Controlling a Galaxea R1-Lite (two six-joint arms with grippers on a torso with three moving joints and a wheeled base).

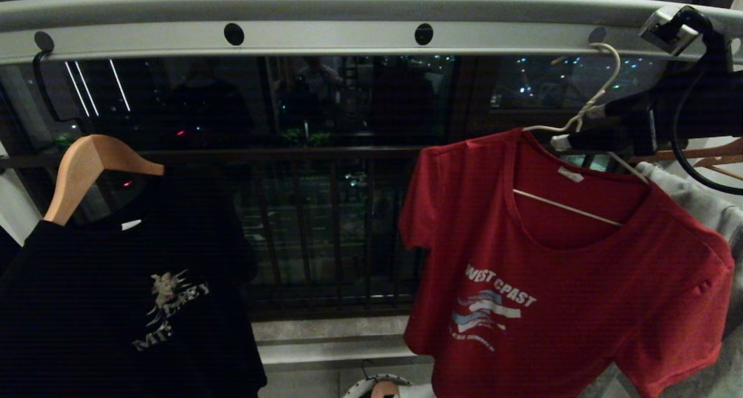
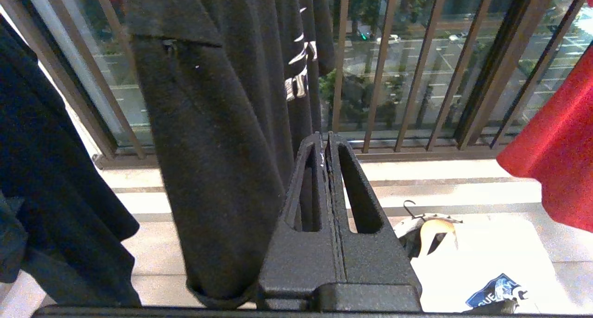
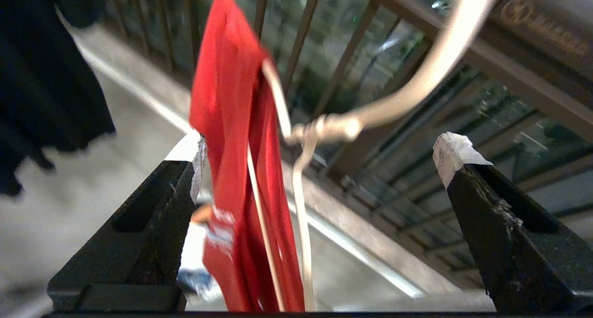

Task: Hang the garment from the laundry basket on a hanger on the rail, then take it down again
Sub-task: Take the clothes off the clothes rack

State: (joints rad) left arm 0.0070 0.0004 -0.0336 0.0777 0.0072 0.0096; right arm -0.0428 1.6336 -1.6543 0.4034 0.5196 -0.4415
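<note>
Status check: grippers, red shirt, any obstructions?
Right gripper open around white hanger neck. Left gripper shut, parked low. Red shirt hanging on rail. Grey garment crowding behind.

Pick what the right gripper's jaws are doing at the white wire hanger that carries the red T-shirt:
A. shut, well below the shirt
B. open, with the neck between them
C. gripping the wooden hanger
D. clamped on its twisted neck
B: in the right wrist view the right gripper stands with jaws wide apart, the white wire hanger between them, untouched.

red garment [image 1: 557, 305] on hanger [image 1: 586, 111], rail [image 1: 325, 24]
</note>
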